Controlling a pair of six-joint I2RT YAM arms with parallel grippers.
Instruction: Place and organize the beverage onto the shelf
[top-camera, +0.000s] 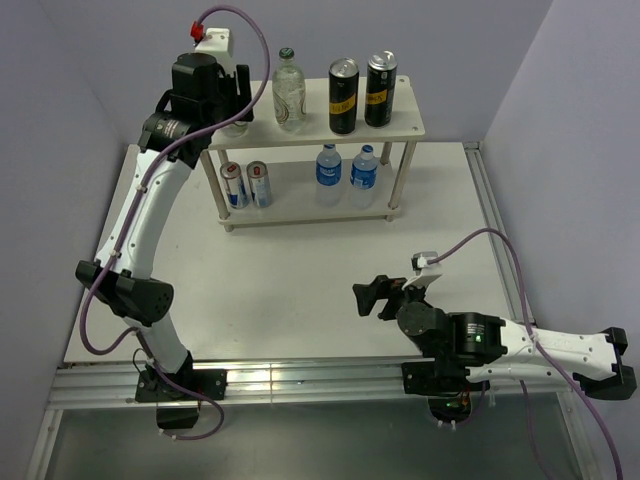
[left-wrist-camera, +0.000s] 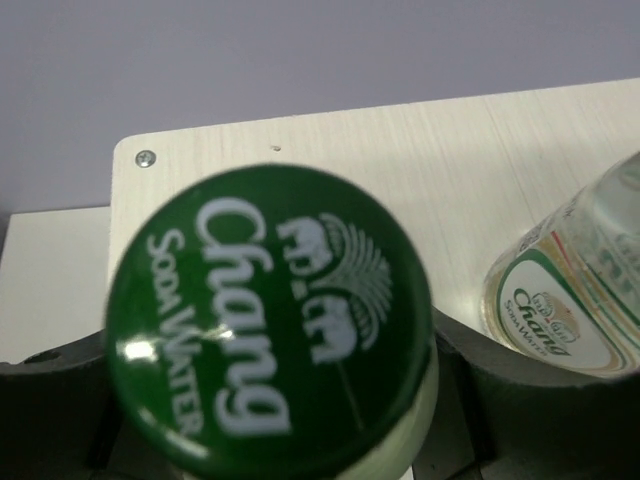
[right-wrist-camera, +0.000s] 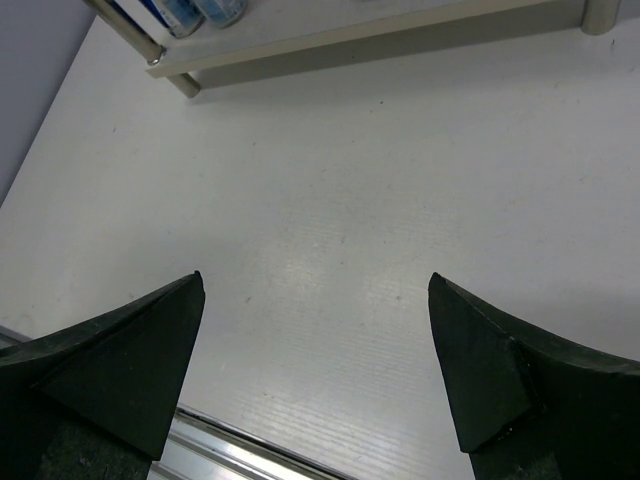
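Observation:
The shelf (top-camera: 405, 127) stands at the back of the table, its pale top board (left-wrist-camera: 400, 150) filling the left wrist view. My left gripper (top-camera: 215, 95) hovers over the top board's left end, shut on a Chang soda water bottle whose green cap (left-wrist-camera: 270, 320) sits between the dark fingers (left-wrist-camera: 530, 410). A second soda water bottle (top-camera: 289, 90) (left-wrist-camera: 570, 290) stands just to its right. Two black cans (top-camera: 343, 97) follow on the top board. My right gripper (top-camera: 375, 295) (right-wrist-camera: 315, 300) rests low over the table, open, with nothing between its fingers.
The lower board (right-wrist-camera: 350, 45) carries two silver-blue cans (top-camera: 245, 185) on the left and two small water bottles (top-camera: 346, 175) on the right. Grey walls close in behind and on both sides. A metal rail (top-camera: 300, 380) runs along the near edge.

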